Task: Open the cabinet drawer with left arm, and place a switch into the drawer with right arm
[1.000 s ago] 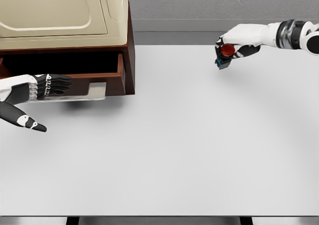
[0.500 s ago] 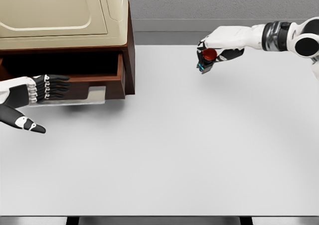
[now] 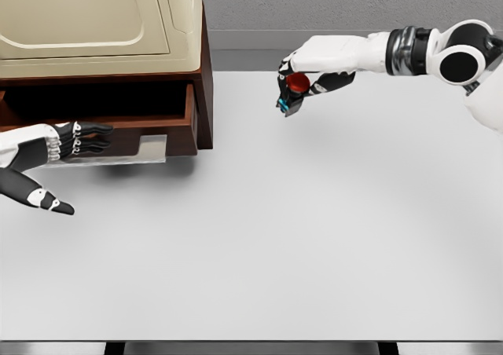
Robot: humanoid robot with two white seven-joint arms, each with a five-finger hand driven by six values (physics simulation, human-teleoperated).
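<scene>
White table (image 3: 299, 237); right robot hand (image 3: 302, 71) grasping switch (image 3: 292, 89); left robot hand (image 3: 55, 147) released.

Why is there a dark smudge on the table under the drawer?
Head view: that smudge is a soft shadow cast on the white table by the open drawer and the left hand; lighting is even, with no glare.

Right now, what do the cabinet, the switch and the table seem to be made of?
Cabinet: looks like reddish-brown wood under a glossy cream top, possibly plastic or enamel. Switch, gripped by the right hand: likely plastic, red cap on a dark body with teal trim. Table: matte white, featureless; material unclear.
</scene>
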